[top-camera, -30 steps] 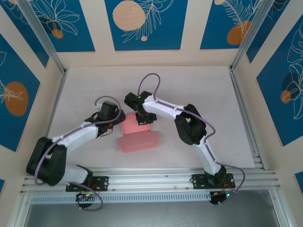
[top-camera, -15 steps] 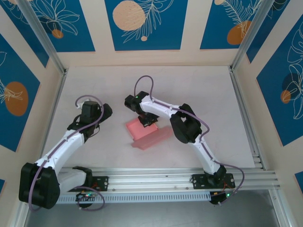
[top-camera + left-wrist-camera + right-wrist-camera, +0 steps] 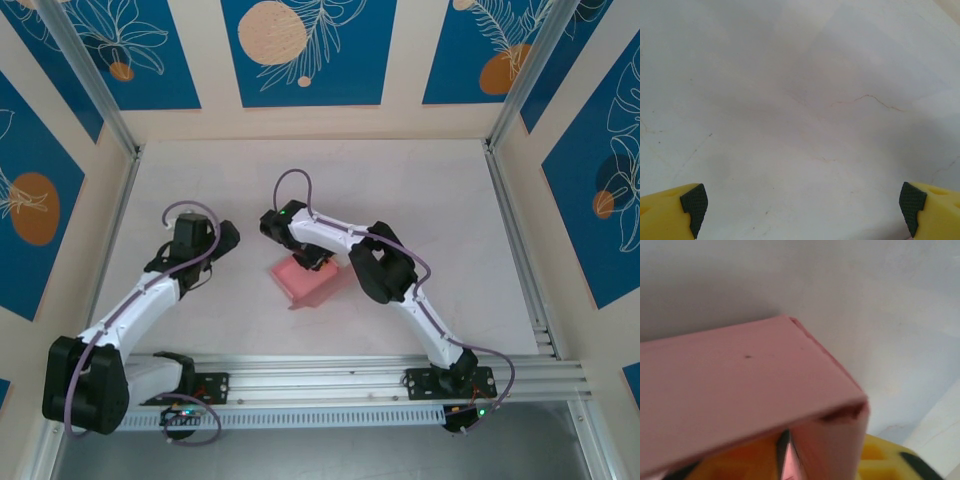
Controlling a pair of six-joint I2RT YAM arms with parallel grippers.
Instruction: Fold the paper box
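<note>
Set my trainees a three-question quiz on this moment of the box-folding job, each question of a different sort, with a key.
1. True or false: the left hand is open and holds nothing.
2. Which is at the paper box? A) the left hand B) the right hand C) both hands
3. Fill in: the paper box is ___ in colour.
Key: 1 true; 2 B; 3 pink.

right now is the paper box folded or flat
Folded up: the paper box shows a top panel meeting a side wall at a corner; whether its ends are closed, cannot tell.
</note>
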